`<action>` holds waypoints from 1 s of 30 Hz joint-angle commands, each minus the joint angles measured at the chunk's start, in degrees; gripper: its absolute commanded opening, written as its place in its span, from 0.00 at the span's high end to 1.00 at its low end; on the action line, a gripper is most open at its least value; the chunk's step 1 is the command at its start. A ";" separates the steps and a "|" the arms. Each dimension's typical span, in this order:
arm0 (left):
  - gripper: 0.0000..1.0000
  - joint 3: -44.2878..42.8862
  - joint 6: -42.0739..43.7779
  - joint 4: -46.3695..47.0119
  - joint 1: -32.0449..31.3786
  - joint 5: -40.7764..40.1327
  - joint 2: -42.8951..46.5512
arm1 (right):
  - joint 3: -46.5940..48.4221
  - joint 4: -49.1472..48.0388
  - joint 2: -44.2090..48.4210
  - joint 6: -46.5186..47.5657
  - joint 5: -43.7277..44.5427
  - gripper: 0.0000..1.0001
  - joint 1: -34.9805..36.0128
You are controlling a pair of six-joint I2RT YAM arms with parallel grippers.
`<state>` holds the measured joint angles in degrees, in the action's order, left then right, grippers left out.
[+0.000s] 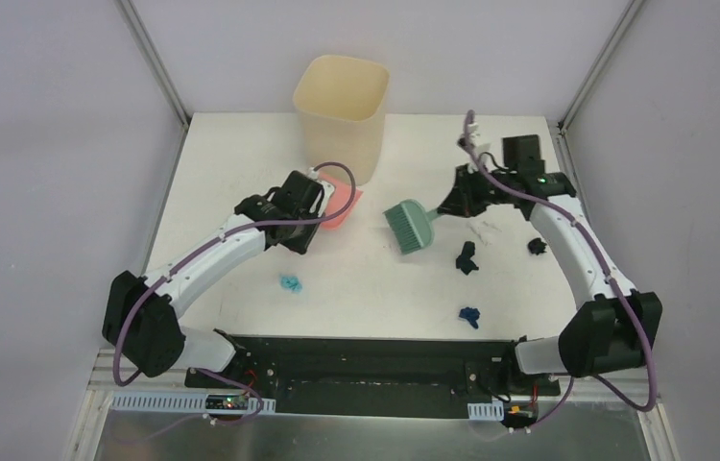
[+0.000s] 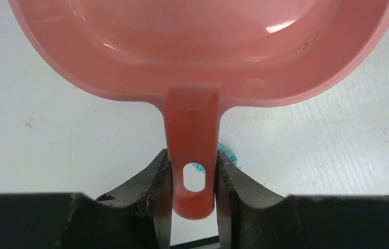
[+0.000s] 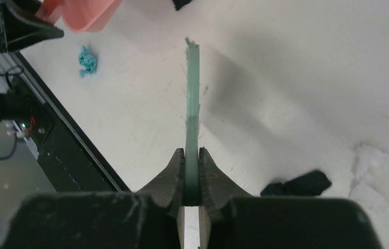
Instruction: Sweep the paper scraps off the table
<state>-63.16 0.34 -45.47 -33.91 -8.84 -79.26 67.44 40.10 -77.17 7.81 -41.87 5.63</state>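
While the left gripper [image 2: 192,179] pinches the pink dustpan [image 2: 197,57] and the right gripper [image 3: 192,174] clamps the green brush [image 1: 410,227], paper scraps [image 1: 468,257] lie on the table [image 1: 366,288] at the brush's four and eight o'clock; keep the bristles flat and sweep panward

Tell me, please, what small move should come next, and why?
Probably bring the green brush in the right tool down to the table beside the dark blue scrap. The pink dustpan in the left tool looks empty, and that scrap lies nearest the brush.
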 commanded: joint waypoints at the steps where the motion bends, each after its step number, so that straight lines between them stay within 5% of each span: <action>1: 1.00 1.33 -6.42 5.10 0.36 -9.89 8.45 | 9.97 7.00 -4.22 10.25 13.13 1.00 14.71; 8: 1.00 4.38 -11.84 6.20 5.43 -23.03 14.60 | 24.83 4.97 -15.70 14.57 23.33 1.00 26.35; 16: 1.00 12.02 -15.46 15.22 6.18 -24.45 28.62 | 44.21 -0.72 -33.92 -13.41 20.84 1.00 29.54; 22: 1.00 12.44 -15.62 15.81 6.14 -26.51 29.13 | 47.98 -2.63 -38.71 -31.06 30.75 1.00 33.27; 30: 1.00 13.32 -14.17 17.42 6.14 -26.25 29.27 | 55.07 1.38 -44.75 -43.24 39.48 1.00 35.79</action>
<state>-50.19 -13.98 -32.25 -28.03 -34.30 -50.35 116.38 41.50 -120.44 -25.15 -7.99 41.23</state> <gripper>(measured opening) 0.297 0.085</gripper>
